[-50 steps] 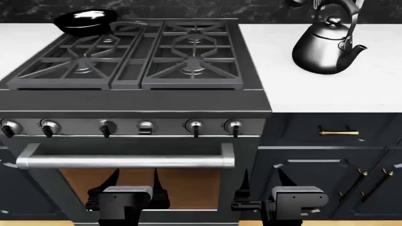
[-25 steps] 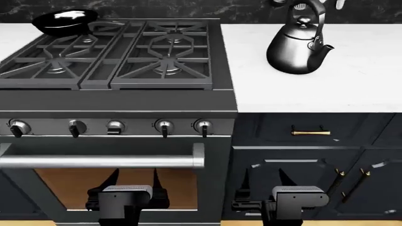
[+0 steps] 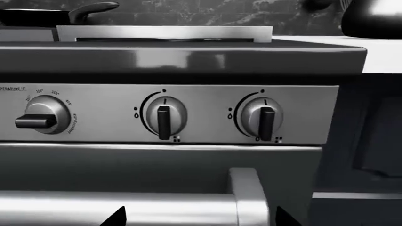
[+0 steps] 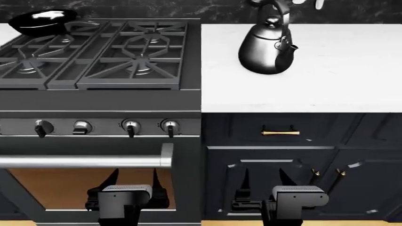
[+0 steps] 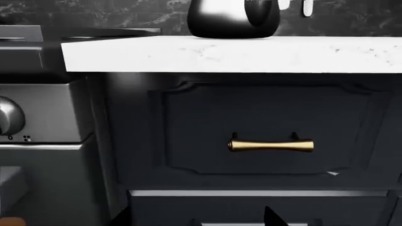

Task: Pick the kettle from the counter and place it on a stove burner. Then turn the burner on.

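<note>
Left gripper [image 4: 133, 188] fingers spread wide, empty, low before the oven door [image 4: 88, 186]. Right gripper [image 4: 262, 188] likewise wide, empty, before the dark cabinet [image 4: 283, 160]. Kettle [image 4: 265, 49] upright on the white counter [image 4: 326, 80], near the stove's right edge, apart from the burners [image 4: 141, 69].

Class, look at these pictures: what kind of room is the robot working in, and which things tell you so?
Most likely a kitchen: a gas stove with control knobs, a kettle standing on a white counter, and dark cabinets with a brass handle below.
</note>
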Tool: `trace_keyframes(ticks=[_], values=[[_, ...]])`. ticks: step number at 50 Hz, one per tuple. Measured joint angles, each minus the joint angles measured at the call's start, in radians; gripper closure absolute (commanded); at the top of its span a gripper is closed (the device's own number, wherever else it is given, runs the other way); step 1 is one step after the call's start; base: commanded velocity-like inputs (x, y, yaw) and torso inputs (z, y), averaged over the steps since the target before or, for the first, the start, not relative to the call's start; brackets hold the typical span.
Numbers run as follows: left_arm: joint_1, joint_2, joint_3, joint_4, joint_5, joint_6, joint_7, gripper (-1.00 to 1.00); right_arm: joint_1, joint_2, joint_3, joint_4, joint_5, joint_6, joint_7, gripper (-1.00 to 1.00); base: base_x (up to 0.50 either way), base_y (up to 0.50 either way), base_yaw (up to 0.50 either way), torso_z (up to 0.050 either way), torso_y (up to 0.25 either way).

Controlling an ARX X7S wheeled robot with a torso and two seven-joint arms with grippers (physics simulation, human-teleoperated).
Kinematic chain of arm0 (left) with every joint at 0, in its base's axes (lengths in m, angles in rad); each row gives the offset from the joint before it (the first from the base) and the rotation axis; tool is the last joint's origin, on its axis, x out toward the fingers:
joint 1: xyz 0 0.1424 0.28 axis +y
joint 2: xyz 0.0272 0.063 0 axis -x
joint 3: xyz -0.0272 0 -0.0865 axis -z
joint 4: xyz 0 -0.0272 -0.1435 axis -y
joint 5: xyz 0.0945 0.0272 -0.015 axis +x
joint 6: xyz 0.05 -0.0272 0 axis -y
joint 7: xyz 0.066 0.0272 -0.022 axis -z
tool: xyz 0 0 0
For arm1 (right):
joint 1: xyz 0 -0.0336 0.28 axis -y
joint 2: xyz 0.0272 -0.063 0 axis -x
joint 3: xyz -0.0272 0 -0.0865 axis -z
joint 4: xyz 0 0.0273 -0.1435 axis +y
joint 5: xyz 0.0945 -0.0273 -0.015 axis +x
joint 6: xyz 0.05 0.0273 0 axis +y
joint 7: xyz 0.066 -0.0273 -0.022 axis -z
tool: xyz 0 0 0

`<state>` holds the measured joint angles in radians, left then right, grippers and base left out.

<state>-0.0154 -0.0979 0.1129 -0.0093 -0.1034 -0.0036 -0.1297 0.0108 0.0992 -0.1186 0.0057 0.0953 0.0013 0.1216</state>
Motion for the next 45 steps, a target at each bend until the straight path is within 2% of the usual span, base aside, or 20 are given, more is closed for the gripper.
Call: trace_keyframes(ticks=[22, 45], values=[[-0.002, -0.018, 0.023, -0.002, -0.02, 0.007, -0.026, -1.0, 0.003, 0.02, -0.023, 0.001, 0.019, 0.001, 0.025, -1.0, 0.0, -0.27, 0.0, 0.0, 0.0], [-0.002, -0.036, 0.042, 0.006, -0.05, -0.004, -0.039, -1.0, 0.007, 0.036, -0.045, 0.005, 0.036, 0.0, 0.044, -1.0, 0.0, 0.0, 0.0, 0.05, 0.0]])
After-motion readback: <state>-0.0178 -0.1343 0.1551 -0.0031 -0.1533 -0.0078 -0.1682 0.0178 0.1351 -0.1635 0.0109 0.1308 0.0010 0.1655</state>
